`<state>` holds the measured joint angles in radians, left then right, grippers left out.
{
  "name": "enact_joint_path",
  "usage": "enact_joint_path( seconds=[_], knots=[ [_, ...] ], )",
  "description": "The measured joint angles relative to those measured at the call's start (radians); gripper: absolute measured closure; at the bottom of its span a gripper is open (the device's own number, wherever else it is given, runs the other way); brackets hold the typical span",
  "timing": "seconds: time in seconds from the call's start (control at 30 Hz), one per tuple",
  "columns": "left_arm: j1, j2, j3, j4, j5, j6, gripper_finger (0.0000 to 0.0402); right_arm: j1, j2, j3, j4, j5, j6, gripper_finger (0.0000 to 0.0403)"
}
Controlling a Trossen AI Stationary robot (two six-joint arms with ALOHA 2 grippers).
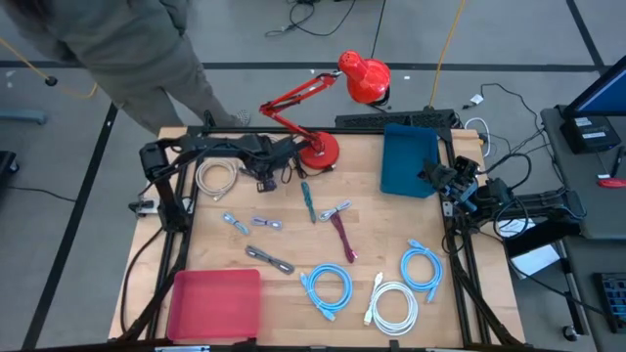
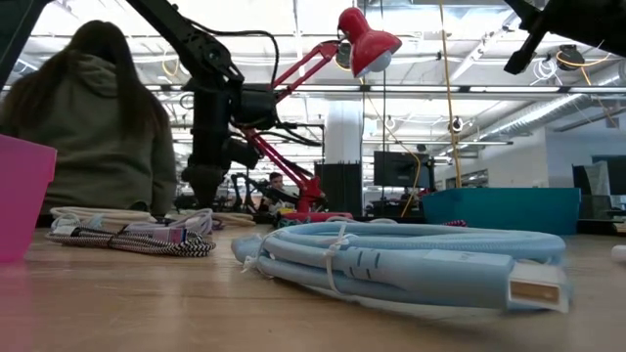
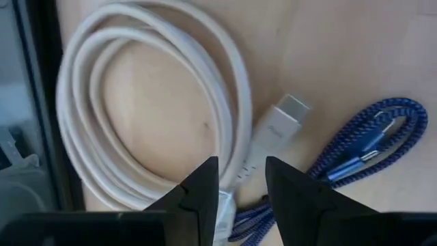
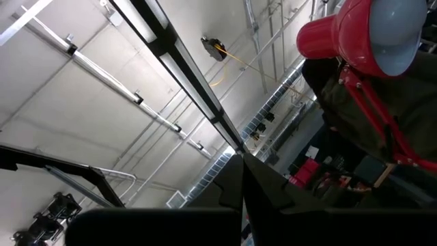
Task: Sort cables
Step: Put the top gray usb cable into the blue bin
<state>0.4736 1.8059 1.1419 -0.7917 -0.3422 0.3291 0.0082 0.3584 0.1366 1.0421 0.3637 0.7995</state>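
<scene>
My left gripper [image 3: 242,179] is open and points down over the beige coiled cable [image 3: 136,102] at the far left of the table [image 1: 215,178]. Its fingers stand on either side of the strand just behind the plug [image 3: 290,113]. A short blue braided bundle [image 3: 369,143] lies next to it. My right gripper [image 4: 242,164] is shut, held at the table's right edge [image 1: 460,181] and pointing up at the ceiling. Two light-blue coils [image 1: 328,288] [image 1: 421,266] and a white coil [image 1: 394,305] lie near the front edge. Maroon [image 1: 342,238], teal [image 1: 307,200] and grey [image 1: 269,259] bundles lie mid-table.
A pink bin [image 1: 215,301] sits at the near left corner and a teal bin [image 1: 409,159] at the far right. The red desk lamp [image 1: 318,147] stands at the far edge, its head [image 1: 364,78] beyond the table. A person [image 1: 147,49] stands behind the far left corner.
</scene>
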Motion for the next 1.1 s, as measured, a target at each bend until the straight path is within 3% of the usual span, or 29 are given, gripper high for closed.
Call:
enact_joint_path(
  seconds=[0.37, 0.57, 0.67, 0.9, 1.1],
  knots=[
    [0.046, 0.036, 0.003, 0.037, 0.051, -0.088, 0.0245, 0.000, 0.000, 0.000, 0.000, 0.000, 0.000, 0.0403],
    [0.043, 0.051, 0.004, 0.067, 0.058, -0.103, 0.0249, 0.000, 0.000, 0.000, 0.000, 0.000, 0.016, 0.0403],
    [0.043, 0.052, 0.002, 0.089, 0.075, -0.122, 0.0275, 0.000, 0.000, 0.000, 0.000, 0.000, 0.027, 0.0403],
    [0.047, 0.054, 0.003, 0.090, 0.129, -0.186, 0.0386, 0.000, 0.000, 0.000, 0.000, -0.002, 0.029, 0.0403],
    [0.046, 0.055, 0.005, 0.075, 0.119, -0.293, 0.0395, 0.000, 0.000, 0.000, 0.000, -0.002, 0.053, 0.0403]
  ],
)
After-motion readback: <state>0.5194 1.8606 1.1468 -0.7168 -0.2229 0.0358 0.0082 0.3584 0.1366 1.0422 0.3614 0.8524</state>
